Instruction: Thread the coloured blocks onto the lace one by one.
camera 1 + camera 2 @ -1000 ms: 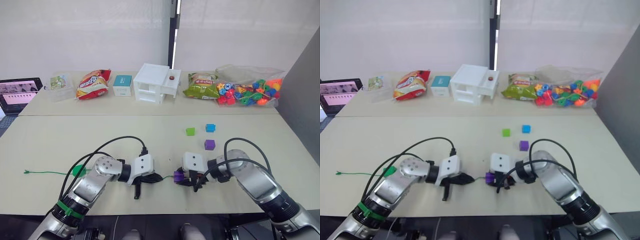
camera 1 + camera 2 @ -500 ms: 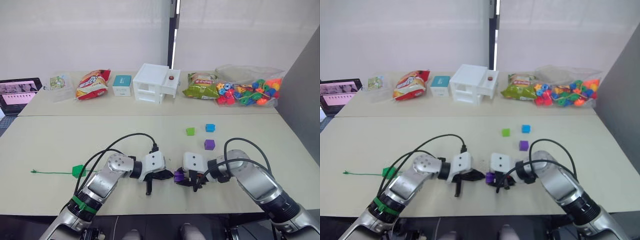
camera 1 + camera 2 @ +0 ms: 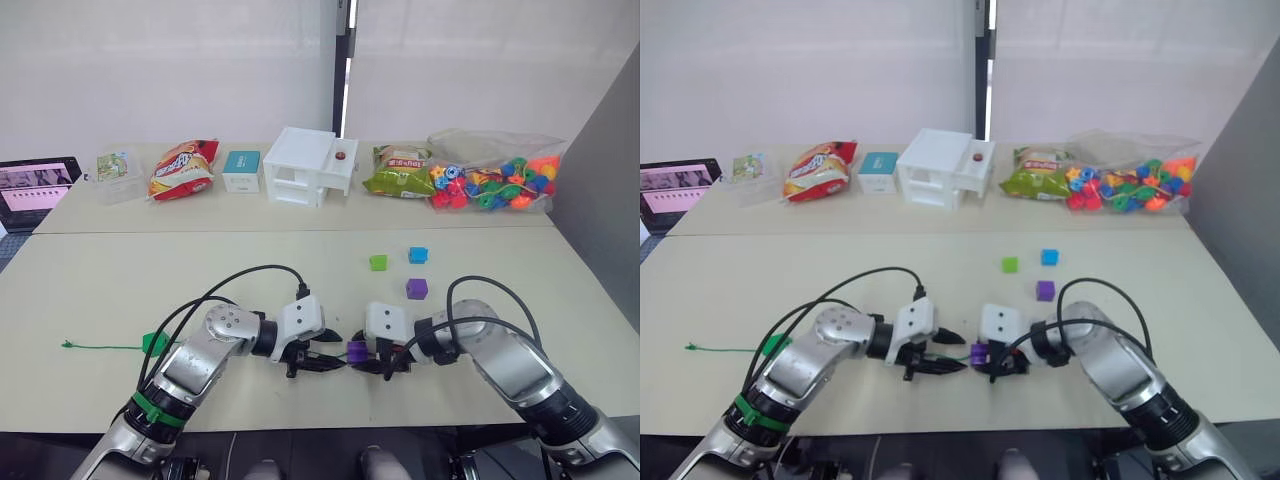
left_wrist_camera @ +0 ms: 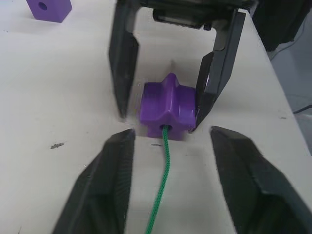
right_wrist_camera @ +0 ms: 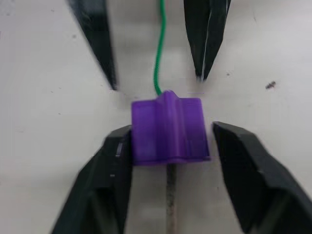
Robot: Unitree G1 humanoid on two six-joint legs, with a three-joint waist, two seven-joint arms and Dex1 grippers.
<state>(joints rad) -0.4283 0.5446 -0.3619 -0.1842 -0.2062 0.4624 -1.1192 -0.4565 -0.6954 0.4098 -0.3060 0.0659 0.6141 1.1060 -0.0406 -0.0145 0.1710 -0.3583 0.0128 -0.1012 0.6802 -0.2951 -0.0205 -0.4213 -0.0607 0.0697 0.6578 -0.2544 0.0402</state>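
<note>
I have the purple star block (image 4: pixel 168 111) on the worktop (image 3: pixel 120 290) at 6 o'clock, between the fingers of the right tool (image 5: pixel 168 161), which stand parted around it: one touches, the other shows a gap. The left tool (image 4: pixel 170 161) is spread wide, empty, astride the green lace (image 4: pixel 160 195) entering the block's hole. The block looks light, rigid and smooth, so I would clamp its flat sides; the lace is limp, so grip its stiff tip (image 5: pixel 169 214) beyond the block.

Lace (image 4: pixel 165 146) partly hidden inside purple block (image 4: pixel 168 107), pale tip (image 5: pixel 170 195) blurred, cut off by edge
</note>
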